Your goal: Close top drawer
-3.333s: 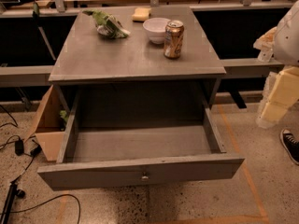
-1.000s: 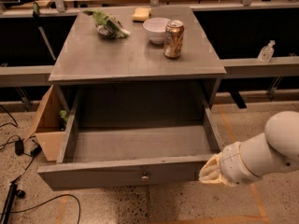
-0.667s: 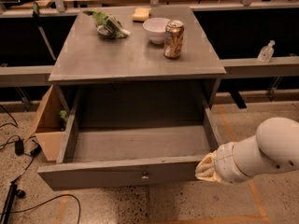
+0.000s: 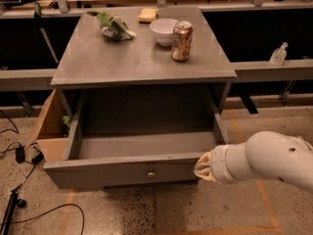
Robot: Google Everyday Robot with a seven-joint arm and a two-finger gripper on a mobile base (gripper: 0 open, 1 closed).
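Under the bench (image 4: 122, 62) top, top drawer (image 4: 112, 172) stands far out, front panel running left to right, knob (image 4: 150, 173) at its centre. End effector (image 4: 202, 167) at the panel's right end, touching or just beside its face; it is shut, and no hold is evident. Panel stretches left of it; closing likely means pushing straight back, off-centre.
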